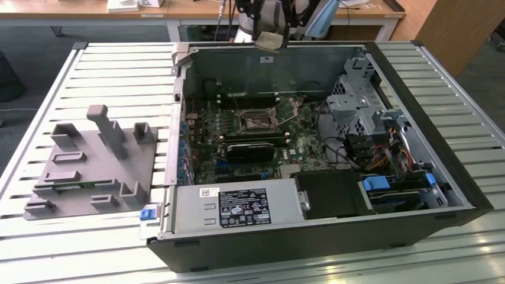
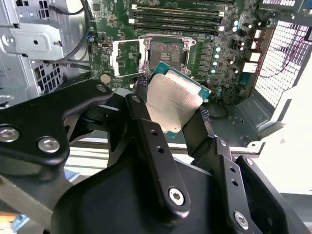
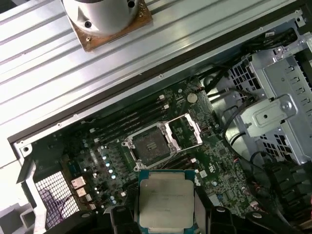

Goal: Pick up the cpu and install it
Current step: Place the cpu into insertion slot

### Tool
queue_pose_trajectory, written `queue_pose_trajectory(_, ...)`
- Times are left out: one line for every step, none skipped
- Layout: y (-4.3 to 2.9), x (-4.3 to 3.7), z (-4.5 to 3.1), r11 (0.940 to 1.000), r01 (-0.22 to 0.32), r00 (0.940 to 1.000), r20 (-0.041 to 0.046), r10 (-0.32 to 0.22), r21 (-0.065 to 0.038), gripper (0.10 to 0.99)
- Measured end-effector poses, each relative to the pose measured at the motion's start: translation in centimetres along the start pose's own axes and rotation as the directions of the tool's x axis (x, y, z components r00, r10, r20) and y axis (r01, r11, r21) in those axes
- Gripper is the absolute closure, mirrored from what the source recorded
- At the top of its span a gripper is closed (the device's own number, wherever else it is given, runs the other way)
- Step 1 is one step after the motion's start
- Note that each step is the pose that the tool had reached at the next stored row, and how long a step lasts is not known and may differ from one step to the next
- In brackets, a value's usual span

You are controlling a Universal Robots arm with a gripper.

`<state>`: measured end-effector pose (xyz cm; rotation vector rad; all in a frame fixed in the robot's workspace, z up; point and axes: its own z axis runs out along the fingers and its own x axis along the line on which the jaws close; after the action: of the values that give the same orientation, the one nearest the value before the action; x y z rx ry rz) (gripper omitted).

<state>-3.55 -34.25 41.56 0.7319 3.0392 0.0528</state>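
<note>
cpu (image 1: 269, 40) (image 2: 173, 100) (image 3: 165, 200): one chip, silver top showing, being held by its edges in the air; it is hanging tilted over the far rim of the open case in the exterior view, well apart from the socket.
gripper (image 1: 269, 35) (image 2: 170, 103) (image 3: 165, 215): one, sitting high over the computer case (image 1: 316, 239) and pointing down toward the board.
fingers (image 2: 146, 122): two black ones, pressing narrowly against opposite sides of the chip in both wrist views.
socket (image 1: 256, 123) (image 2: 168, 51) (image 3: 146, 145): one, lying bare on the green motherboard (image 1: 296, 145), with its metal frame (image 3: 184, 132) swung up and standing open beside it.
memory slots (image 2: 180, 19): four long slots running side by side just beside the socket.
grey fixture (image 1: 94, 171): one, lying on the slatted table (image 1: 118, 77) at the exterior view's left of the case, carrying one green stick (image 1: 75, 187).
power supply (image 1: 236, 207): one silver box sitting in the near corner of the case.
</note>
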Motion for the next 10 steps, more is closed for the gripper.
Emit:
queue_pose_trajectory(0.00, 0.00, 0.00, 1.0000, -0.009, 1.0000, 0.0004, 0.009, 0.000, 0.545)
queue_pose_trajectory(0.00, 0.00, 0.00, 0.9998, -0.018, 0.9998, 0.0007, 0.018, 0.000, 0.545)
queue_pose_trajectory(0.00, 0.00, 0.01, 0.9996, -0.027, 0.9996, 0.0010, 0.027, 0.000, 0.545)
queue_pose_trajectory(0.00, 0.00, 0.01, 0.9994, -0.036, 0.9994, 0.0013, 0.036, 0.000, 0.545)
queue_pose_trajectory(0.00, 0.00, 0.01, 0.9990, -0.045, 0.9990, 0.0017, 0.045, 0.000, 0.545)
queue_pose_trajectory(0.00, 0.00, 0.01, 0.9986, -0.053, 0.9986, 0.0020, 0.053, 0.000, 0.545)
queue_pose_trajectory(0.00, 0.00, 0.01, 0.9981, -0.062, 0.9981, 0.0023, 0.062, 0.000, 0.545)
queue_pose_trajectory(0.00, 0.00, 0.01, 0.9975, -0.071, 0.9975, 0.0026, 0.071, 0.000, 0.545)
queue_pose_trajectory(0.00, 0.00, 0.02, 0.9968, -0.080, 0.9968, 0.0029, 0.080, 0.000, 0.545)
queue_pose_trajectory(0.00, 0.00, 0.02, 0.9961, -0.088, 0.9961, 0.0033, 0.088, 0.000, 0.545)
